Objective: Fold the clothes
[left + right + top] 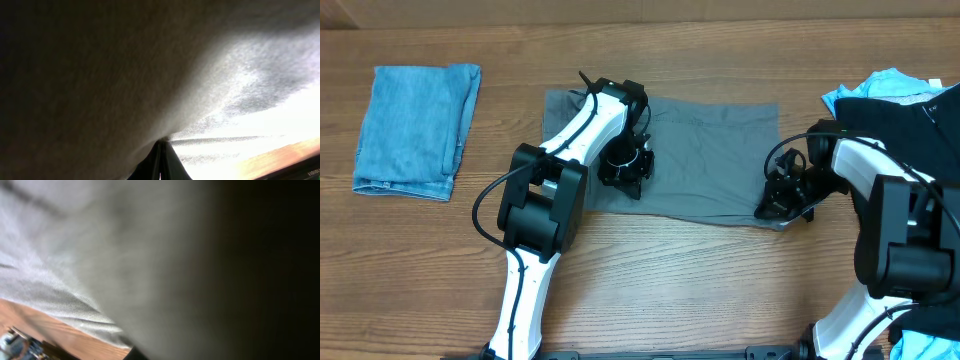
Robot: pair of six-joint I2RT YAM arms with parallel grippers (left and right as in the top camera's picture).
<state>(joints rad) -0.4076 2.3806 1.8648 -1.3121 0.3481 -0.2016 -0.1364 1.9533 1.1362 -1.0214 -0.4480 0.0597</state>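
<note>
Overhead, the left arm, white-shelled with black joints, runs up from the near edge of the table and bends at its elbow. It slants towards the far side, so that the left gripper points down onto the left part of a wide, soft, wrinkled grey garment. The right arm rises on the right side and folds inward, and the right gripper is low at the cloth's near right corner.

In the left wrist view the dark fingers meet in a point, clenched on a pinch of the grey cloth, which rises from them and fills nearly the whole frame with a fine woven grain. In the right wrist view the same weave hangs against the lens and the fingertips are almost hidden. The jaws are closed, and by the raised corner seen from above they grasp the cloth there.

The grey garment lies spread as a broad rectangle across the middle of the brown wood-grain table, with faint creases and a stitched seam near its far edge. At the right edge lies a black garment, smooth and dark, with a crumpled light-blue garment showing beyond it. Well apart on the left rests one folded blue denim piece, a neat upright oblong with a faded, streaky surface.

Counted: two arms, two grippers, three loose garments and one denim piece.
</note>
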